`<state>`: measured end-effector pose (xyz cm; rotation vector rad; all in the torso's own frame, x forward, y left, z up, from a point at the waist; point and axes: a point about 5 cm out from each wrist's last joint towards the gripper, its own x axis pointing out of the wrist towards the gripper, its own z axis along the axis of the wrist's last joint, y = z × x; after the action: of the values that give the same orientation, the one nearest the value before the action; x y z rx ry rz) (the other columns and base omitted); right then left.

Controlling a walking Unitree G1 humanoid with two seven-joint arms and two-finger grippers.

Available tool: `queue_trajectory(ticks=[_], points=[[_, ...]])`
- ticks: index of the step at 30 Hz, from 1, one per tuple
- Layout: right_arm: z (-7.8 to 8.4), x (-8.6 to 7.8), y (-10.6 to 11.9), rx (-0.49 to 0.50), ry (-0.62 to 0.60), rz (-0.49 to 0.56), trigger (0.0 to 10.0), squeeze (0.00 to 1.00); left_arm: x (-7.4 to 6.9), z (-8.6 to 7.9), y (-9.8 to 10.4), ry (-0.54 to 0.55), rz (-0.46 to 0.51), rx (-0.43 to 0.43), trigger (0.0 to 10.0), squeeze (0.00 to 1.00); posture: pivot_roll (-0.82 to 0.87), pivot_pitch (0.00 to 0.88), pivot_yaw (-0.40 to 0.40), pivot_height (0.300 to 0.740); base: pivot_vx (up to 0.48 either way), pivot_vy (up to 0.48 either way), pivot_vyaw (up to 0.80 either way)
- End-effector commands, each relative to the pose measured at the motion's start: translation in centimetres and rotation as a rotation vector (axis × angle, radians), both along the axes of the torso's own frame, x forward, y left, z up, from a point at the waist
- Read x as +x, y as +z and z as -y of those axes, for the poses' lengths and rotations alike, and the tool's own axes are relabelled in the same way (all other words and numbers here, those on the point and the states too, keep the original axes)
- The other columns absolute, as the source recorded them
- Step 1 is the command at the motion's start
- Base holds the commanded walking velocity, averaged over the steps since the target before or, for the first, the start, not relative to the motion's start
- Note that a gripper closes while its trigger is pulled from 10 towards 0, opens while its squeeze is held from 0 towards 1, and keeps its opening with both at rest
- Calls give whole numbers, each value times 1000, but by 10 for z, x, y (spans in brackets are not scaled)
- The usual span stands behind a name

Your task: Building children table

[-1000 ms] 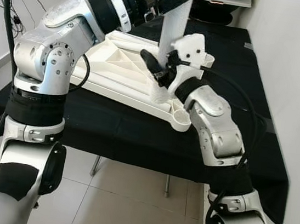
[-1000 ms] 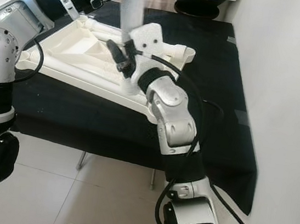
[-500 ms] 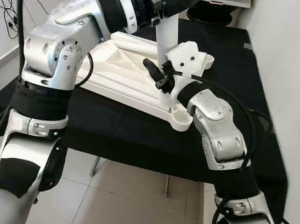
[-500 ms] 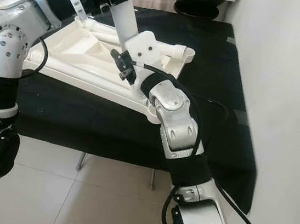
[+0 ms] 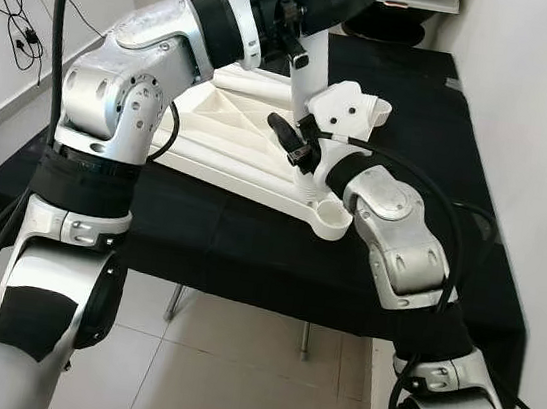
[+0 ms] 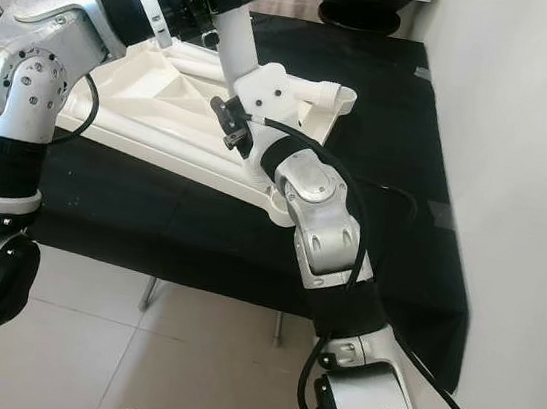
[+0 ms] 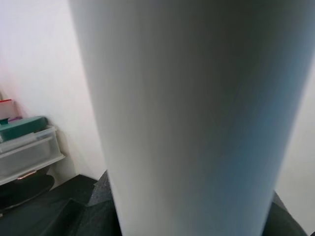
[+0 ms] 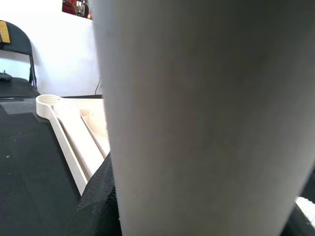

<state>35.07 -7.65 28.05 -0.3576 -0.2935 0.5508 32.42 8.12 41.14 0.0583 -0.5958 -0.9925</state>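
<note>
— What does the table piece look like from where you stand?

— The white plastic tabletop with ribbed underside lies upside down on the black cloth-covered table in front of me, its diagonal ribs facing up. A round socket sits at its near corner, and another socket at the far right corner. A white cylindrical table leg stands almost upright over the tabletop, near its right edge, leaning a little. Its lower end is hidden behind my right wrist, so I cannot tell whether it is seated.

— And your grippers?

— My left gripper comes in from the left and is clamped around the upper part of the leg; in the left wrist view the leg is a broad pale column pressed close, with black padding at its base. My right gripper is low on the same leg, just above the tabletop. One black finger sticks out on the left side of the leg. In the right wrist view the leg sits tight against black pads, so I am gripping it there too.

— Anything else around?

— A black folding chair against a white wall, and a clear plastic storage bin beyond the table.
</note>
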Motion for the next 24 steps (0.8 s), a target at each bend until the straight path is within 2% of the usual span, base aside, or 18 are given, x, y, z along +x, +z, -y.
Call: queue_trajectory(ticks=[1,3,4,5,6,8,10,11,12,13,14,17,22,23,24], points=[[-1,2,-5,-4,13,-42,10000,0,-2,-2,8,15,37,15,0,0,12,90,4,740,0,0,0],[-1,2,-5,11,22,-53,10000,0,-3,-2,8,5,35,15,0,0,12,90,4,740,0,0,0],[0,4,-6,35,36,-75,10000,1000,-4,0,5,-65,8,24,0,0,16,87,-1,740,0,0,0],[0,5,-7,56,62,-101,10000,1000,-6,1,2,-128,-13,32,0,0,15,84,-1,740,0,0,0],[0,5,-7,56,62,-101,10000,1000,-6,1,2,-128,-13,32,0,0,15,84,-1,740,0,0,0],[-1,7,-10,80,117,-149,10000,1000,-10,4,-7,-278,-60,60,0,0,17,81,-2,740,0,0,0],[-4,9,-14,85,176,-193,10000,1000,-14,15,-15,-382,-95,71,0,0,21,73,-6,740,0,0,0],[-4,9,-14,85,176,-193,10000,1000,-14,15,-15,-382,-95,71,0,0,21,73,-6,740,0,0,0],[-6,10,-16,83,204,-214,10000,847,-15,21,-18,-422,-110,72,0,0,20,72,-7,740,0,0,0],[-8,11,-18,77,220,-224,10000,384,-16,24,-20,-447,-122,72,0,0,21,69,-8,740,0,0,0],[-11,11,-20,76,235,-232,10000,0,-18,27,-22,-482,-135,74,0,0,21,68,-9,740,0,0,0],[-14,11,-21,85,261,-236,10000,0,-19,30,-22,-516,-150,70,0,0,21,67,-9,740,0,0,0],[-23,7,-17,70,386,-212,9765,0,-26,37,-29,-625,-193,110,0,0,28,62,-10,740,0,0,0],[-25,6,-16,66,407,-209,3647,0,-26,37,-29,-640,-200,112,0,0,28,62,-10,740,0,0,0],[-26,4,-16,58,440,-207,0,0,-27,38,-30,-650,-204,115,0,0,26,59,-9,740,0,0,0]])
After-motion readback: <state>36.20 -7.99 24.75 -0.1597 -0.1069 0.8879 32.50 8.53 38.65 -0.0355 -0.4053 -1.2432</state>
